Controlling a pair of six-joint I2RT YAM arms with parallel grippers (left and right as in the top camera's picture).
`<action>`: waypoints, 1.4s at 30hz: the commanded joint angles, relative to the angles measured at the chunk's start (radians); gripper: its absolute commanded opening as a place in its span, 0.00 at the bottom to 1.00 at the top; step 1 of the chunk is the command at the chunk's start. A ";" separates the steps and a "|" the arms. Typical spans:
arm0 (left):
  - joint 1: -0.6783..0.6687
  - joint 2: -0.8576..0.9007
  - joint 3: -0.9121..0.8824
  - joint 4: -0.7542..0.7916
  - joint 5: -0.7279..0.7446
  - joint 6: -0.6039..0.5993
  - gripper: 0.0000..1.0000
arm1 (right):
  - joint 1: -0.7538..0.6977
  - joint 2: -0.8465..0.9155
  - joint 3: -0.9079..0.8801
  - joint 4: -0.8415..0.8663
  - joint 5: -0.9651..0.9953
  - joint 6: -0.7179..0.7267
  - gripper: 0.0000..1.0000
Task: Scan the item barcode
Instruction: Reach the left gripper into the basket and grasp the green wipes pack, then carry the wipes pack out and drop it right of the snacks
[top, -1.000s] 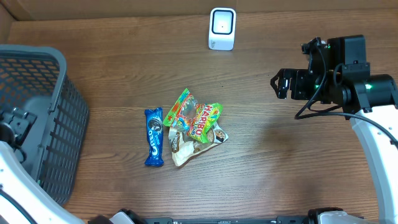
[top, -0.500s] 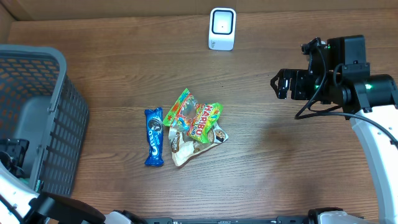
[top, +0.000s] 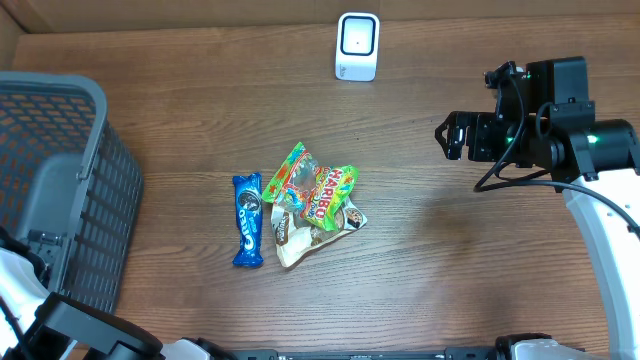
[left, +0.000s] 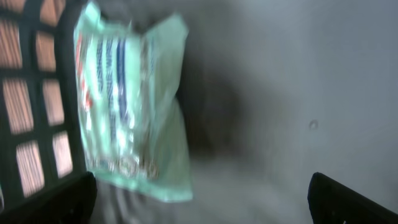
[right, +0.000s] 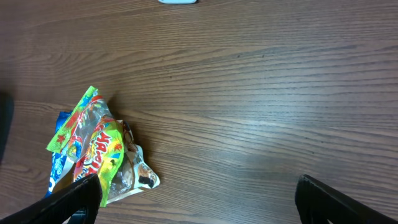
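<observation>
Black jaws on the right gripper (right: 198, 186) are standing spread right out, one in each bottom corner of its wrist view. They're gripping nothing, just hovering over the bare wooden table (right: 261, 93). Out from there, at the lower left of that same view, the little heap of snacks is lying flat on the wood. A green and yellow Haribo bag (right: 93, 146) is sitting on top, a clear-ish packet (top: 300, 238) is poking out underneath it, and a blue Oreo pack (top: 247, 220) is lying just beside the heap on its left. From overhead that heap is sitting around the middle of the frame, well apart from the right arm, which is hanging over the right side. The white scanner (top: 357, 45) is standing at the top centre edge, well away from the heap too. Over on the other side, the left gripper (left: 202, 193) is also showing its jaws far apart in the bottom corners of its own view, holding nothing. It's looking down into the grey basket (left: 298, 74), which is sitting at the left edge of the overhead shot. A pale green packet (left: 130, 106) with blue and red print is lying inside the basket against the mesh wall, upper left of the wrist view, but it's coming out too blurry to read.
</observation>
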 joint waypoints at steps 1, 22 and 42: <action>0.005 0.013 -0.003 0.026 -0.023 0.100 1.00 | 0.008 0.002 -0.001 0.002 -0.005 0.002 1.00; 0.003 0.172 -0.003 0.048 -0.050 0.061 0.36 | 0.008 0.020 -0.004 0.002 -0.005 0.003 1.00; -0.117 0.148 0.314 -0.222 0.287 0.063 0.04 | 0.008 0.021 -0.004 0.014 -0.005 0.003 1.00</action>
